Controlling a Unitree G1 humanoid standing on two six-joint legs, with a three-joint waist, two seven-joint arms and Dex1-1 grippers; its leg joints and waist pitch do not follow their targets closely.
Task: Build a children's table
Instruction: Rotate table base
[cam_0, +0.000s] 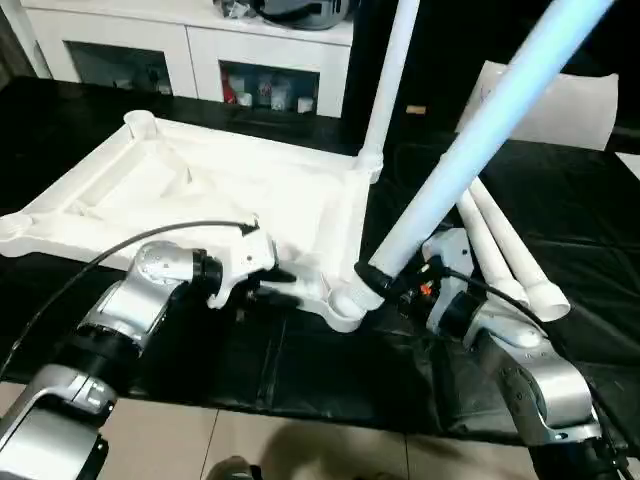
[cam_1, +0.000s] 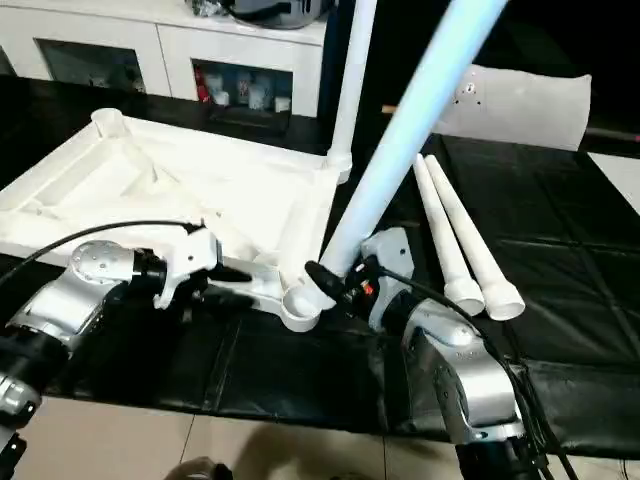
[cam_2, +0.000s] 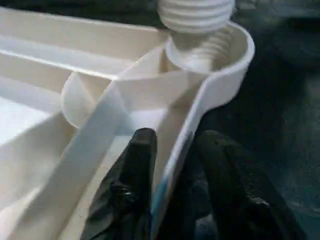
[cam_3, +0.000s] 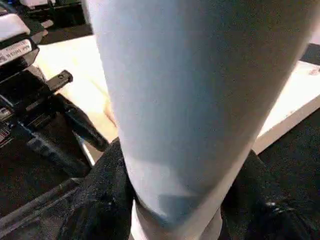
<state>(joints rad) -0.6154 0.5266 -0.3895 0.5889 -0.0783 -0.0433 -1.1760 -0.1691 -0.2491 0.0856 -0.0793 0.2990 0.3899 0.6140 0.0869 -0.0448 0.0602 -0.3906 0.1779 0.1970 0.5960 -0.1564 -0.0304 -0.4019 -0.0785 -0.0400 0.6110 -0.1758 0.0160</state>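
1. My right gripper (cam_1: 335, 280) clenches the leg (cam_0: 470, 150), whose long axis tilts up and away; its threaded end hangs just over the near corner socket (cam_2: 220, 47)
2. My left gripper (cam_2: 172, 200) straddles the tabletop (cam_0: 200, 190) rim beside that socket (not yet pinching it)

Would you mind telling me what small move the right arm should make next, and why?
Probably tilt the held leg upright over the near corner socket, then start turning it. The right gripper grips it near its threaded end, which sits at the socket but leans steeply. The left gripper straddles the tabletop rim, not yet pinching it.
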